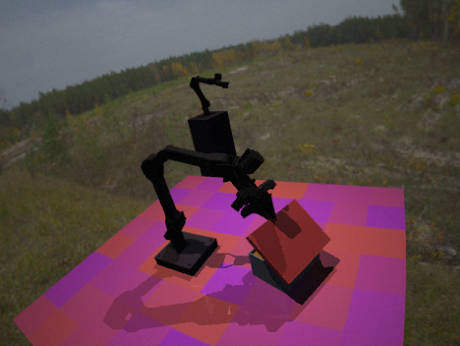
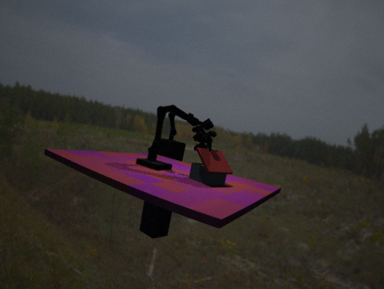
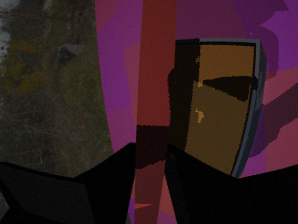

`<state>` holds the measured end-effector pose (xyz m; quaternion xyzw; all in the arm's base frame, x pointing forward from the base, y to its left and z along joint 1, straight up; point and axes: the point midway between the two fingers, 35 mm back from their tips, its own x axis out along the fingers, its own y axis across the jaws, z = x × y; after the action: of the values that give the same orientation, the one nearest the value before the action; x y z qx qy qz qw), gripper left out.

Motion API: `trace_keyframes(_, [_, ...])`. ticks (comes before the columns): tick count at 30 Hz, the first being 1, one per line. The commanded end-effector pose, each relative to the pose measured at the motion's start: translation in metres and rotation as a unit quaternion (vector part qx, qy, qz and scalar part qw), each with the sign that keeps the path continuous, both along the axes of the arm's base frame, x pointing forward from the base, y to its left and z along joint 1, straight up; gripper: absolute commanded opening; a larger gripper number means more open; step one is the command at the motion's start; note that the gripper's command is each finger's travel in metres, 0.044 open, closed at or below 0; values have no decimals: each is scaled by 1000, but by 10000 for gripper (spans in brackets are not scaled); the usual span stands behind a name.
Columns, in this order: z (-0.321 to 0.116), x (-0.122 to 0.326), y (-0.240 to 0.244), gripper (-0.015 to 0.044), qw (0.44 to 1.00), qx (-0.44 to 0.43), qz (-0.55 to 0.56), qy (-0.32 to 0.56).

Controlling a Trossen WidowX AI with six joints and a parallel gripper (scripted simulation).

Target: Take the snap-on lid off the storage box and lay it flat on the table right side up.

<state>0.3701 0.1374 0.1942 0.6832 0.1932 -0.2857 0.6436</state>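
Note:
The red lid (image 1: 300,246) (image 2: 217,162) (image 3: 156,90) is tilted steeply, its edge on the arm's side raised and its far edge low, at the far side of the box. The grey storage box (image 1: 267,272) (image 2: 201,174) (image 3: 259,75) stands upright on the table; in the wrist view its orange-brown inside shows beside the lid. My gripper (image 1: 273,219) (image 2: 206,149) (image 3: 149,149) is shut on the raised edge of the lid, above the box. Whether the lid's low edge still touches the box rim cannot be told. The fingertips are partly hidden behind the lid in the top and exterior views.
The table (image 1: 378,275) (image 2: 246,201) has a pink, purple and orange patchwork top. The arm's dark base (image 1: 187,253) (image 2: 153,164) stands on it, to the left of the box in the top and exterior views. A black pedestal with a small dark arm stands behind the table in the top view.

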Motion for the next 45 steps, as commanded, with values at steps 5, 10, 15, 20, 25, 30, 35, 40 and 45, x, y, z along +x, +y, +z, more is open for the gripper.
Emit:
trace_keyframes(5, [17, 3, 1, 0, 1000, 4, 1, -8])
trace_keyframes(10, [24, 2, 1, 0, 1000, 4, 1, -8])
trace_keyframes(15, [30, 2, 1, 0, 1000, 4, 1, -8])
trace_keyframes(20, [37, 2, 0, 0, 1000, 4, 1, -8])
trace_keyframes(25, [43, 2, 0, 0, 1000, 4, 1, -8])
trace_keyframes(30, [44, 2, 0, 0, 1000, 4, 1, -8])
trace_keyframes(35, [37, -2, -12, 0, 1000, 4, 1, -8])
trace_keyframes(40, [36, -5, -21, 0, 1000, 3, 1, -8])
trace_keyframes(45, [36, -7, -31, 0, 1000, 3, 1, -8])
